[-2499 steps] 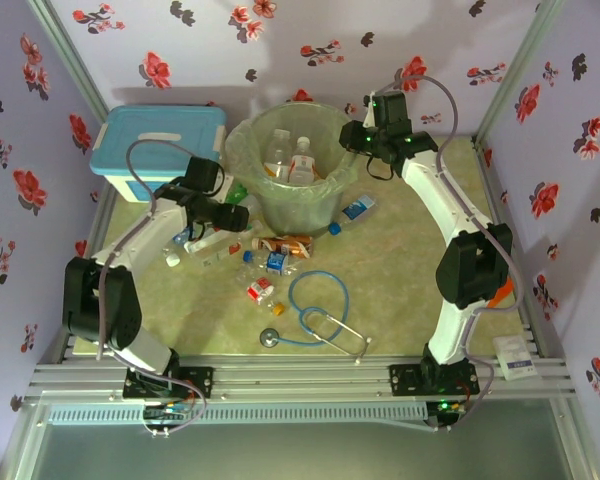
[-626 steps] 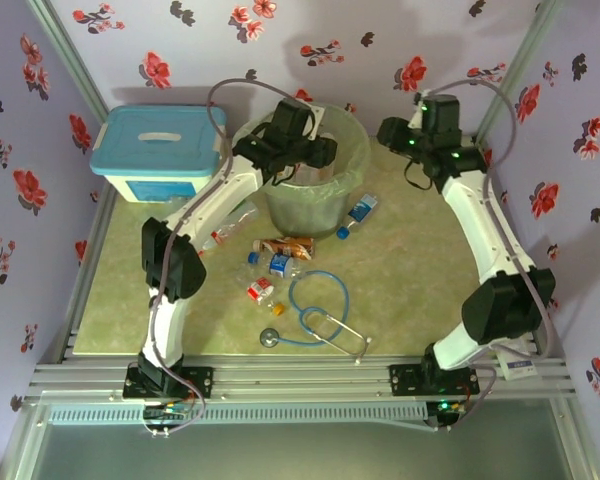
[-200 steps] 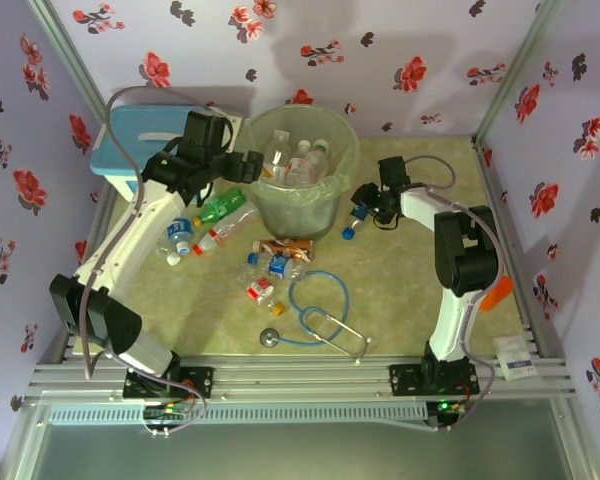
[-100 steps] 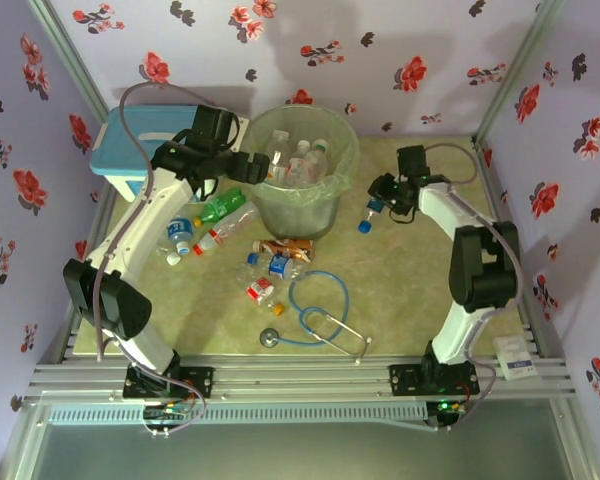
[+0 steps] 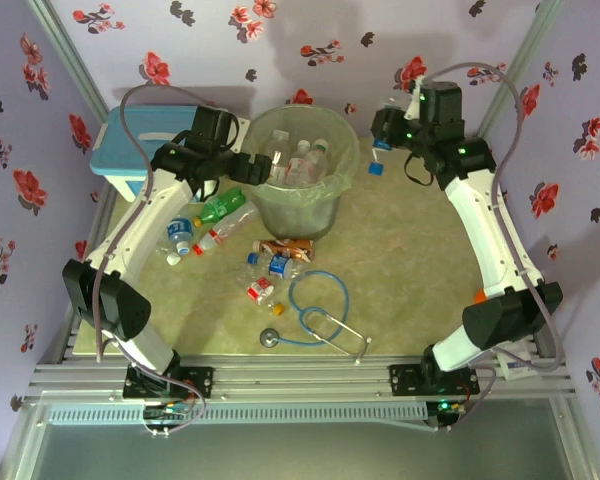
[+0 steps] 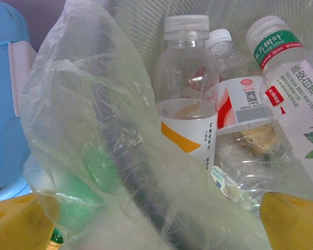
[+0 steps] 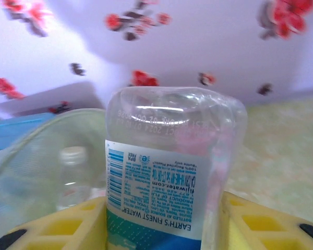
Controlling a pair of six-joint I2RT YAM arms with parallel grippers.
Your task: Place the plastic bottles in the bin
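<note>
Bottle (image 7: 167, 156) higher in right gripper (image 5: 382, 142), cap-end cropped.

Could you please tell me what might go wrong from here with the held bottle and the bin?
1. The right fingers hold the clear blue-labelled plastic bottle beside the round grey-green bin, not above its opening; released now, it would probably land on the table.
2. The open left fingers sit close against the clear plastic liner, which might snag when they move.
</note>
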